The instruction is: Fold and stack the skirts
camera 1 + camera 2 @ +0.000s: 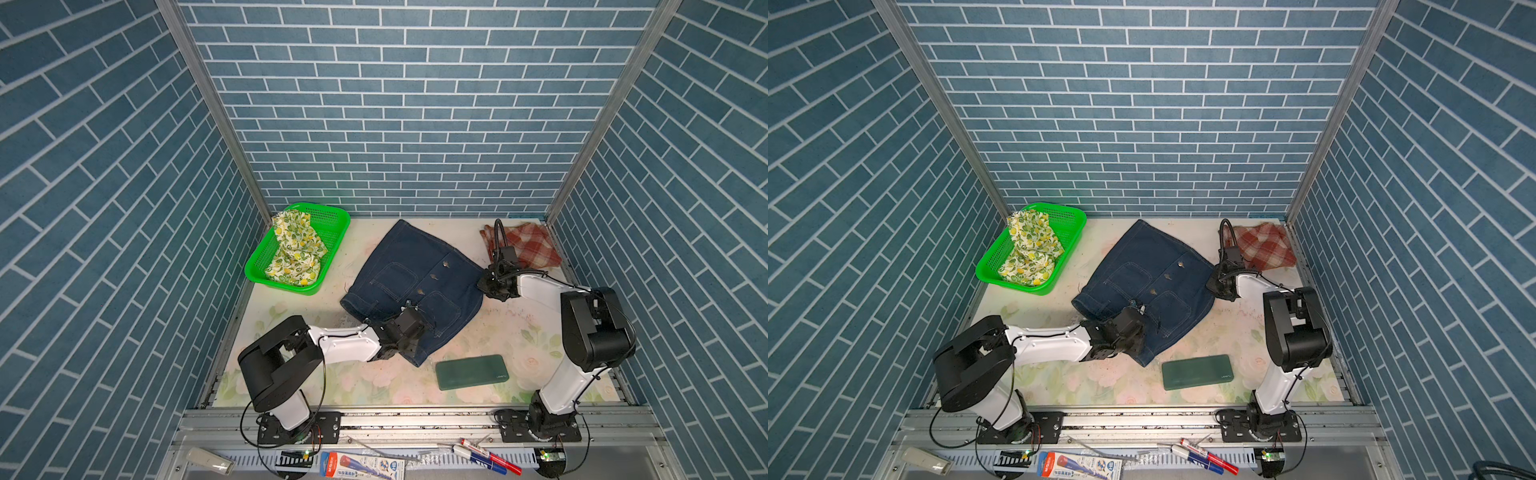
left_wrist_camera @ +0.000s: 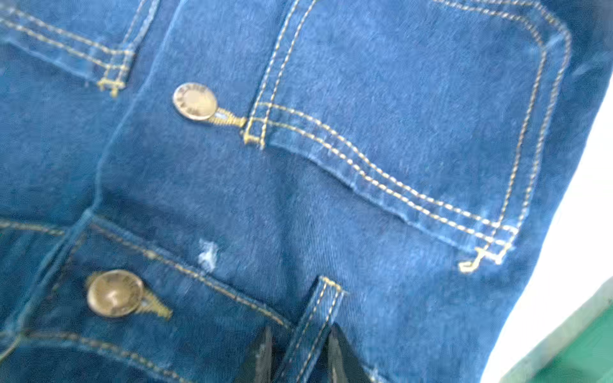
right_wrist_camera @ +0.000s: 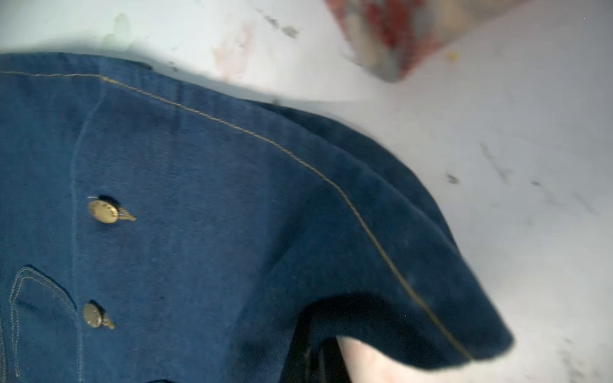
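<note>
**Front rail, nearest:** two marker pens [image 1: 486,456], one red and one blue, and one printed packet [image 1: 361,463] are laid out.

**Table [image 1: 374,386], near part:** one flat dark green slab [image 1: 472,372] is laid near the denim waist corner and apart from it.

**Arms:** two are counted, each tipped with one gripper.

**Skirts:** three are counted.

1. The denim skirt [image 1: 415,270] is spread front-up at mid-table. Three metal buttons and two patch pockets are seen in both top views. A belt loop on its waistband is between the part-open fingers of the left gripper [image 2: 298,351]. The hem corner on the right arm's side is raised off the table and clamped in the right gripper [image 1: 484,286], whose jaws are clenched tight.
2. The lemon-print skirt [image 1: 297,249] is crumpled inside the one green mesh basket [image 1: 332,216], at the far left.
3. The plaid skirt [image 1: 534,245] is bunched on the table in the far right corner, beyond the right gripper.
</note>
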